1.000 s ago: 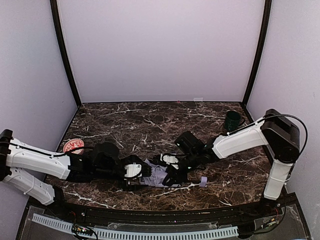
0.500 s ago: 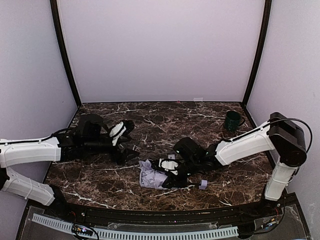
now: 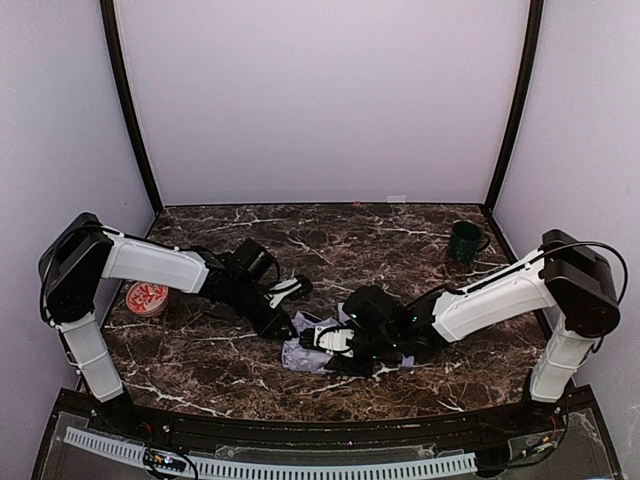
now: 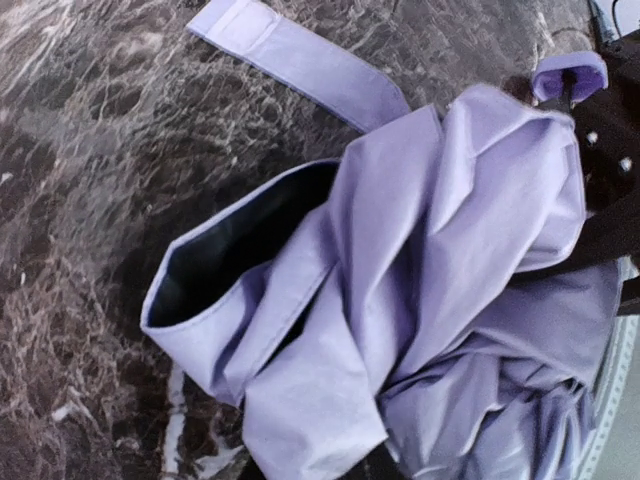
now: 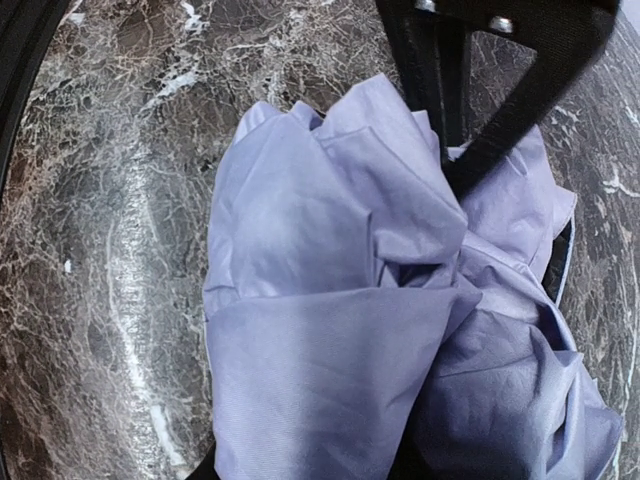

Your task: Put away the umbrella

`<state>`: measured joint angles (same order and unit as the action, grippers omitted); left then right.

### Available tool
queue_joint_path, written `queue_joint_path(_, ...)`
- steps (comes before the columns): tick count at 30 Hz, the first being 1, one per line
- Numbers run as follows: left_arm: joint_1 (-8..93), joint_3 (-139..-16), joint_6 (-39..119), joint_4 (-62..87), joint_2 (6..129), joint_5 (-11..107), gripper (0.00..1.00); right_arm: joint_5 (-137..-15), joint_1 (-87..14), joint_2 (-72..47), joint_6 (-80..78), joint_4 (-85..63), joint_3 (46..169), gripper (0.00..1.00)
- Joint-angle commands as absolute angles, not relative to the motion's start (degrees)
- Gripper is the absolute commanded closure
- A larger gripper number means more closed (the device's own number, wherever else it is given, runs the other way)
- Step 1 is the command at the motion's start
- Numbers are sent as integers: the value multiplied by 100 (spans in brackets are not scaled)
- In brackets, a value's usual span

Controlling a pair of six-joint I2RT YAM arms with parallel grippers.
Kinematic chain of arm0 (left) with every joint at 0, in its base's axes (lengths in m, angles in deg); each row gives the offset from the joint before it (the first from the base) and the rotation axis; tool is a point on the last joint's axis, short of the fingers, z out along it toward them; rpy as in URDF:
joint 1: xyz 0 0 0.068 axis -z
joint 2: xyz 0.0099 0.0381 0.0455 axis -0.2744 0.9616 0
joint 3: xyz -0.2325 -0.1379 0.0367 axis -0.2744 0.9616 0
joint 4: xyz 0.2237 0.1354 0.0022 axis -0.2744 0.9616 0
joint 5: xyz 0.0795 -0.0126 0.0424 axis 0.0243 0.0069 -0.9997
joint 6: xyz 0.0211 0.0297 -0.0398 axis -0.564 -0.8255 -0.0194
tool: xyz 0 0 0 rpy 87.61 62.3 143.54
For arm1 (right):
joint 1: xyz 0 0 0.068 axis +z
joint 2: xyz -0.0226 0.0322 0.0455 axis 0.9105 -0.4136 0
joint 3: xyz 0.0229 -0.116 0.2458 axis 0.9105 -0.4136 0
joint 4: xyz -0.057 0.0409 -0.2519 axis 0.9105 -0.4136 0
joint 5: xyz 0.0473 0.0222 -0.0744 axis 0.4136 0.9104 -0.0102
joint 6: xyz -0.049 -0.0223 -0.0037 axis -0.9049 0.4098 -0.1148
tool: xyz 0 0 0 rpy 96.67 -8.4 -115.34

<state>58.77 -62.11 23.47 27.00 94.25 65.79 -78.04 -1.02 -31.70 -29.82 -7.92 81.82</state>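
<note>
The folding umbrella of pale lavender fabric with black lining (image 3: 303, 352) lies crumpled near the front middle of the dark marbled table (image 3: 330, 240). The gathering step probably goes best if one side pins the bundle while the other tucks loose folds in toward the flat lavender closing strap (image 4: 300, 60). The right gripper (image 3: 332, 340) pinches the bunched fabric; just beyond it, the left gripper (image 3: 288, 293) sits at the canopy's left edge, and I cannot tell how far its jaws are spread.

Pale lavender umbrella (image 3: 303, 352), black-lined — dark brown, white-veined table (image 3: 330, 240)
</note>
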Motion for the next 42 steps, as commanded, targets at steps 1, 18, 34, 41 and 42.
queue_joint_path(1, 5975, -6574, 2171, 2720, 9248, 7336, 82, -8221, 50, -3281, -3403, -1275, 7911, 98)
queue_joint_path(18, 6421, -7214, 1572, 2551, 9585, 7347, 86, -7818, 298, -3339, -4346, -1708, 8157, 100)
queue_joint_path(34, 6857, -7491, 2108, 1972, 10787, 7879, 100, -7965, 309, -3396, -4481, -1229, 8256, 100)
queue_joint_path(41, 6530, -8023, 2189, 3140, 10277, 7087, 97, -8118, 302, -3411, -4160, -1025, 8160, 100)
queue_joint_path(42, 6392, -7933, 2351, 3208, 10128, 7051, 96, -8167, 301, -3412, -4149, -1025, 8164, 100)
